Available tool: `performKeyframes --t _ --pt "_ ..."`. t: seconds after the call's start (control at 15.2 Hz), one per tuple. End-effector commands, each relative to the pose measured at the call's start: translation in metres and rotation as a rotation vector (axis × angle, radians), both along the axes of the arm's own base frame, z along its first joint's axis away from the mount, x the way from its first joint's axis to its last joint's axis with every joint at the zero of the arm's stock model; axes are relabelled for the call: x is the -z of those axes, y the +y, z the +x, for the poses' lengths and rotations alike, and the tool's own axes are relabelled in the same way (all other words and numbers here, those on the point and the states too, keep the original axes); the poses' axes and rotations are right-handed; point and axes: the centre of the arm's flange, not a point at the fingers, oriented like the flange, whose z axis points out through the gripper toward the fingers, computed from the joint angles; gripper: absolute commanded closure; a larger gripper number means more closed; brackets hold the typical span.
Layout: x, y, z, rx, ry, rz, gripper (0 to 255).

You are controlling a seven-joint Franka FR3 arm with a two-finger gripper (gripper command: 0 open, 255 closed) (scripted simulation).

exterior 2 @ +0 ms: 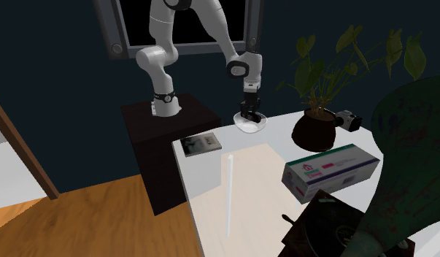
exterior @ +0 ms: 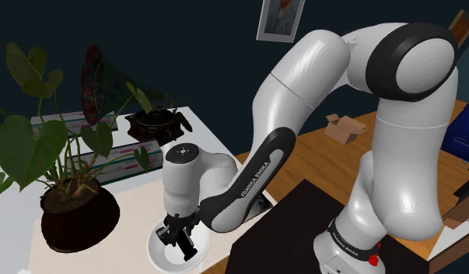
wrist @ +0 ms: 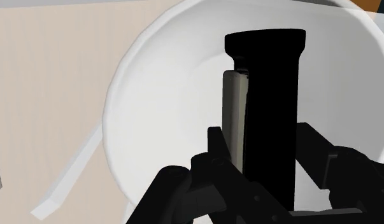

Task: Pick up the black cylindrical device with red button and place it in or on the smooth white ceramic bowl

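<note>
The black cylindrical device [wrist: 270, 108] has a grey strip along one side and lies slantwise between my fingers, its far end down inside the white bowl [wrist: 165, 95]. My gripper [wrist: 263, 143] is shut on it, with a finger touching each side. No red button is visible on the device. In the shoulder view the gripper [exterior: 180, 236] hangs right over the bowl [exterior: 159, 253] at the table's near edge, and the device [exterior: 188, 247] reaches into it. In the second exterior view the gripper [exterior 2: 248, 112] sits just above the bowl [exterior 2: 252, 127].
A potted plant [exterior: 69, 210] in a dark pot stands close to the bowl. Behind it lie a long white box [exterior: 124, 159] and a dark gramophone [exterior: 155, 124]. A thin white strip [exterior 2: 228, 193] and a booklet [exterior 2: 201, 144] lie on the table; a small camera [exterior 2: 349, 120] sits beyond the pot.
</note>
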Motion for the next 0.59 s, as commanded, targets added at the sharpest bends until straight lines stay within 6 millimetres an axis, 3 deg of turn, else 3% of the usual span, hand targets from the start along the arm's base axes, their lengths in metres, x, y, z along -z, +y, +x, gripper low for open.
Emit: performKeyframes --t 0.0,0.13,0.2,0.53 --pt "0.0001 0.0 0.0001 0.0 0.0 0.0 255" --pt "0.0001 0.0 0.0001 0.0 0.0 0.0 255" --pt "0.0001 0.0 0.0001 0.0 0.0 0.0 0" --pt "0.0 0.0001 0.0001 0.0 0.0 0.0 0"
